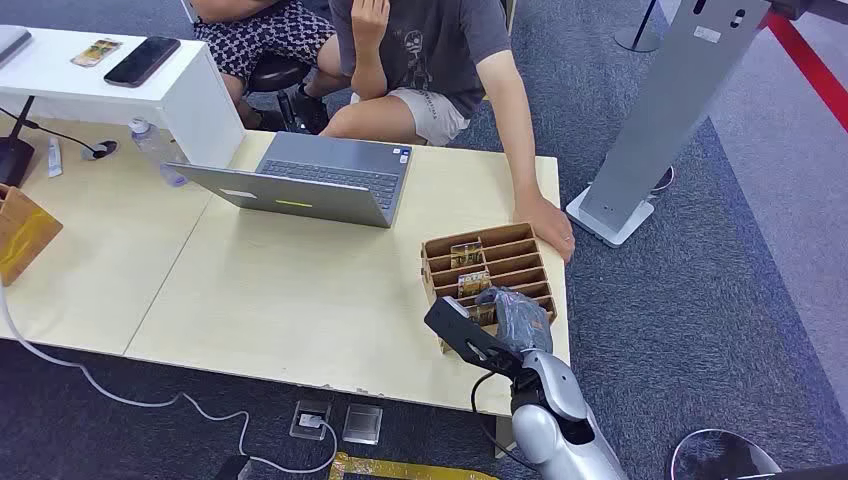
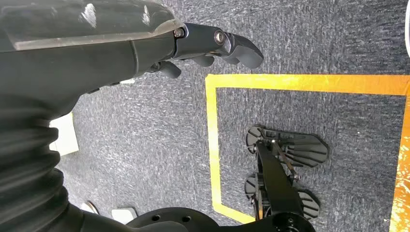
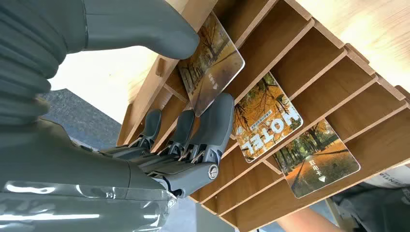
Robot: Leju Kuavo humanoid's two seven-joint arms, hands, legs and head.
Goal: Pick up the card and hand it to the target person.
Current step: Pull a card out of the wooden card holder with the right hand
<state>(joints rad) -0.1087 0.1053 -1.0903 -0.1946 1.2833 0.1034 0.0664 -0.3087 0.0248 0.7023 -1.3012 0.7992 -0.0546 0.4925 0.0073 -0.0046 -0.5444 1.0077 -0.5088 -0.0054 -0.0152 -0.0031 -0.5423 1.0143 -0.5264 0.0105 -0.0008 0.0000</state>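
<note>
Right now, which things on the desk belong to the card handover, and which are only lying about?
Belong to the job:
- card, in the rack by the right hand
- wooden card rack
- person's hand resting beside the rack

Just lying about:
- laptop
- phone on the white shelf
- plastic bottle

Laptop [image 1: 320,180], phone [image 1: 143,60] on shelf

Card [image 3: 212,67] orange autumn trees; rack [image 1: 520,240] brown
</note>
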